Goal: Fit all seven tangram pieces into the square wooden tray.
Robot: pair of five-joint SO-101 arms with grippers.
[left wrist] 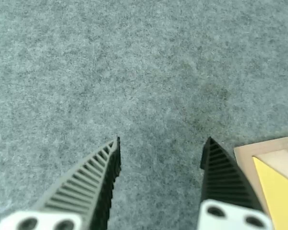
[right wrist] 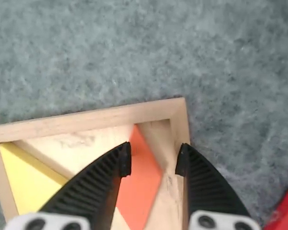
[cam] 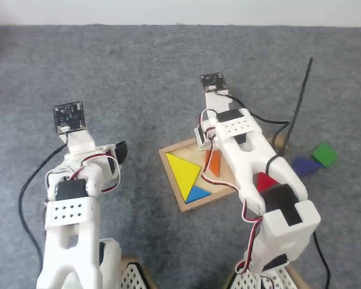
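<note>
**DESK:** Where does the square wooden tray (cam: pixel 179 146) stand, and what is in it?

**PHOTO:** Centre of the high view, set a little askew on the grey carpet (cam: pixel 138 72). 3 pieces lie inside. A large yellow triangle (cam: pixel 184 170) sits against the left side, and a small blue triangle (cam: pixel 197 194) touches it at the lower edge. An orange piece (cam: pixel 213 161) lies farther right, its tip toward a corner, under the right arm.

**DESK:** And outside?

**PHOTO:** A red piece (cam: pixel 264 180) lies on the carpet just beside the tray's right side, partly under the arm. A dark blue piece (cam: pixel 304 165) and a green piece (cam: pixel 325 153) sit together at centre right, well apart from the tray. That makes 6 counted of 7.

**DESK:** The grippers?

**PHOTO:** The right gripper (right wrist: pixel 153 158) hangs low over the tray's corner, its fingers apart with the orange piece's tip between them. Bare wood shows beside 1 finger, so it looks unclamped. The left gripper (left wrist: pixel 161 148) hovers over bare carpet near the tray's left side, spread wide and holding nothing.

**DESK:** Progress?

**PHOTO:** By the look of it, under half done: 3 in and at least 3 to go. The orange piece may need seating flush before the rest fit.
</note>
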